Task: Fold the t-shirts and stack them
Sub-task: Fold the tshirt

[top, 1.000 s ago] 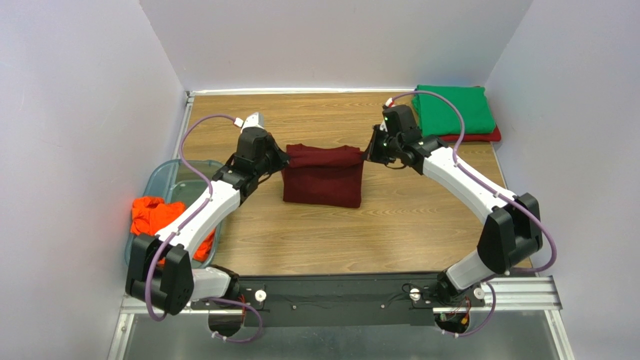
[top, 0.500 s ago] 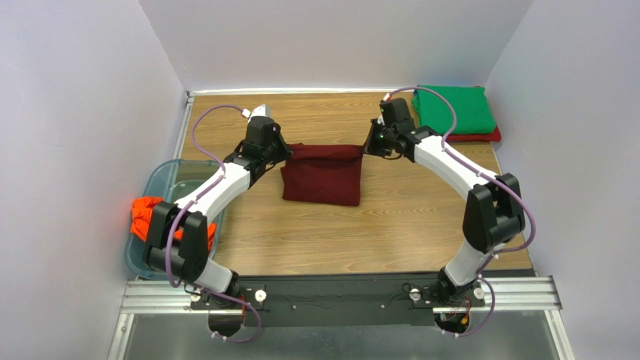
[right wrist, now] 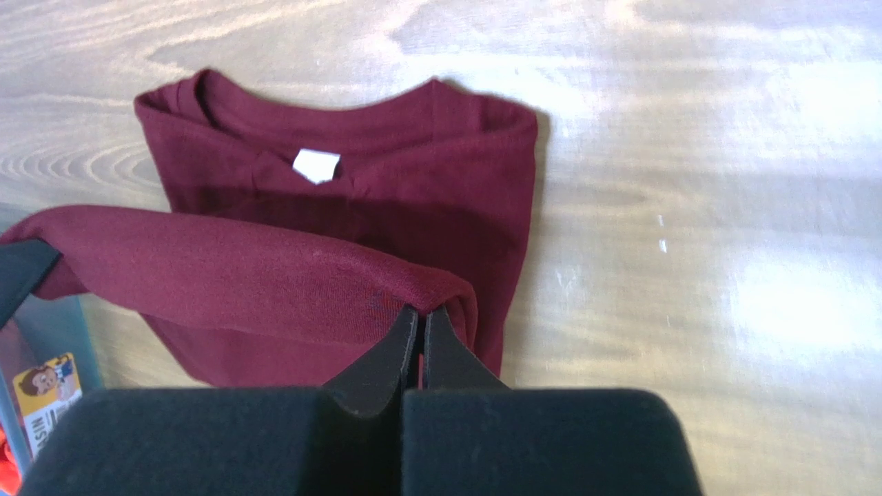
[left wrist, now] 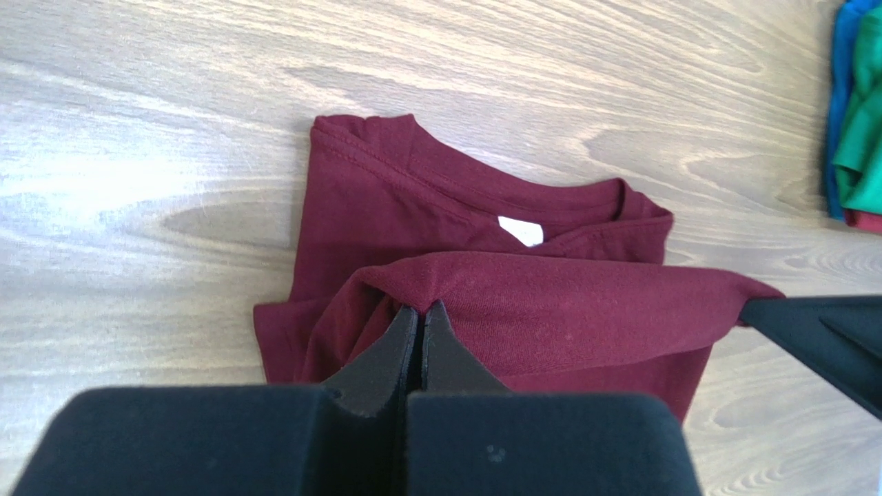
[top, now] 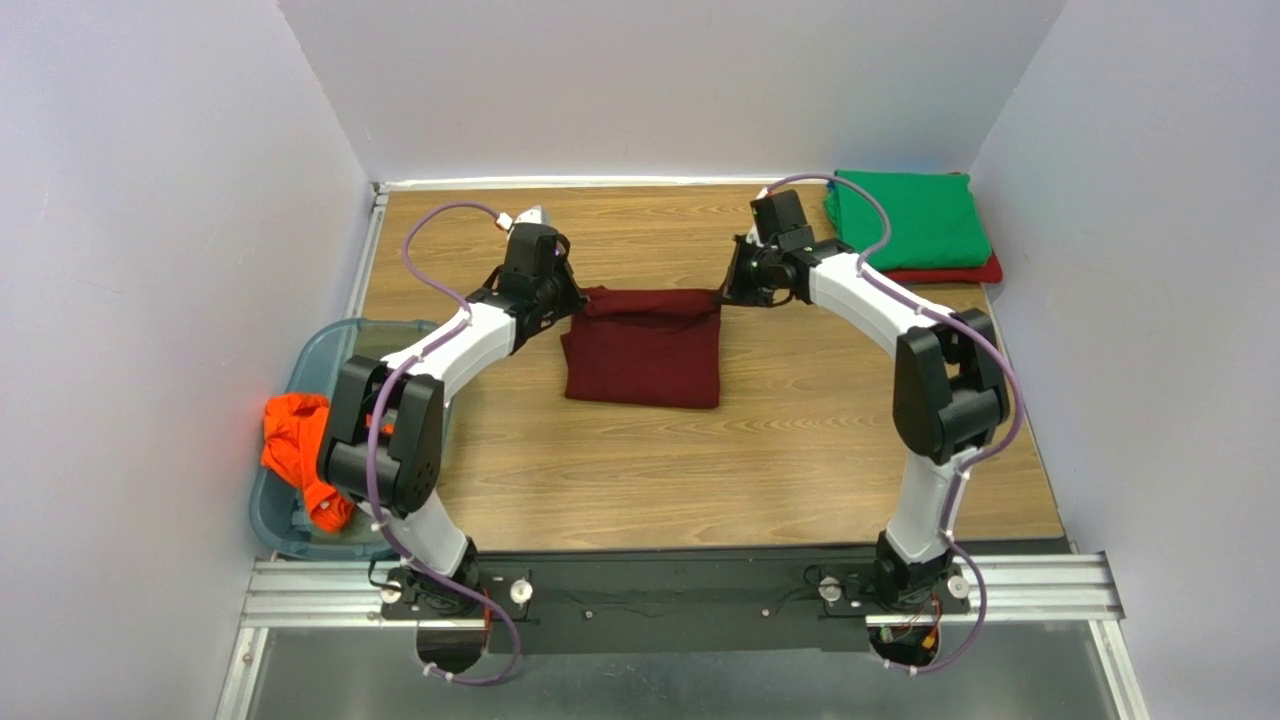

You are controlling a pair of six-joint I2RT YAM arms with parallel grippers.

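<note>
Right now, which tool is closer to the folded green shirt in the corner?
Right. The right tool pinches the maroon shirt at the corner just left of the green shirt; the left tool pinches its opposite corner, farther away.

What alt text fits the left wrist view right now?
The left tool, shut, pinches a raised fold of the maroon t-shirt, with the right tool gripping the same fold at the frame's right edge. The shirt's white neck label shows above the wooden table.

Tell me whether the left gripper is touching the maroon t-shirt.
Touching. The left wrist view shows the left gripper shut, pinching a raised fold of the maroon t-shirt.
</note>
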